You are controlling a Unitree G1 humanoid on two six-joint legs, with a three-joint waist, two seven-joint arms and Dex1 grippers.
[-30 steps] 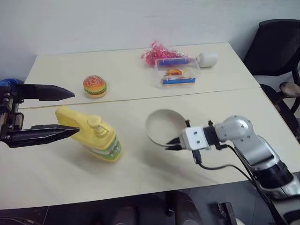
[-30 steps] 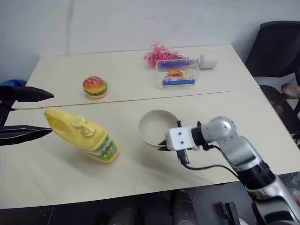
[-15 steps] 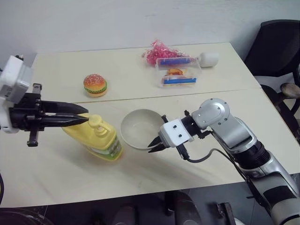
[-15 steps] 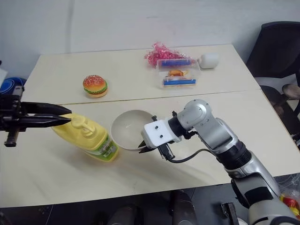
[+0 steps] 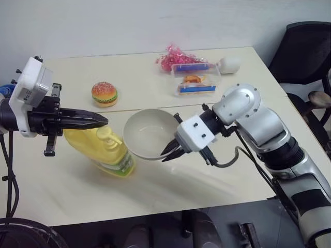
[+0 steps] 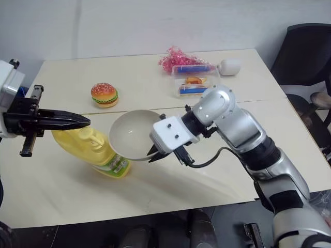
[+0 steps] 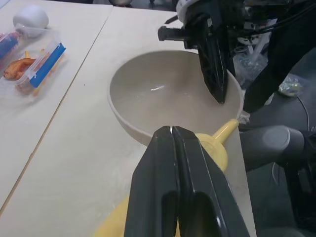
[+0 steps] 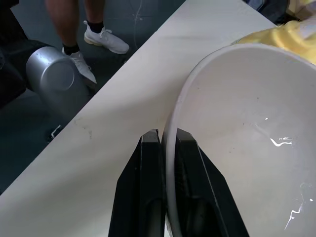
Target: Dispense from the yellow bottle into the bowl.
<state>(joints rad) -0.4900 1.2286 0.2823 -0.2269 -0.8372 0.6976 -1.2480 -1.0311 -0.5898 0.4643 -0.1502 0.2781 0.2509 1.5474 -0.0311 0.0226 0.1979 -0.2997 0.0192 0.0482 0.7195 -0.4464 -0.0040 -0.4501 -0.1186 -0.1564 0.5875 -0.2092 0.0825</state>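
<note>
- Yellow bottle [image 5: 101, 150] stands on the pale desk [image 5: 217, 186] at the robot's left, its pump top [image 5: 105, 135] turned toward the bowl. It is a big jug shape with a handle and a green-white label low on its side.
- Bowl [image 5: 147, 133], plain grey-beige and empty, hangs tilted just beside the pump, clear of the desk as far as I can tell. The right claw [image 5: 170, 151] pinches its rim, one finger inside the wall and one outside.
- Left claw [image 5: 98, 122] has its fingers pressed flat together, holding nothing. It hovers over the bottle's shoulder, tip close above the pump head.
- The step in hand looks like lining up: bowl brought to the spout, closed claw poised to press.
- Next, I judge, the left claw needs to come down squarely on the pump head while the bowl sits under the nozzle. The bottle may slide or tip under a push.
- A toy burger [image 5: 104, 94] and a clear plastic box [image 5: 195, 78] lie well apart at the back.
</note>
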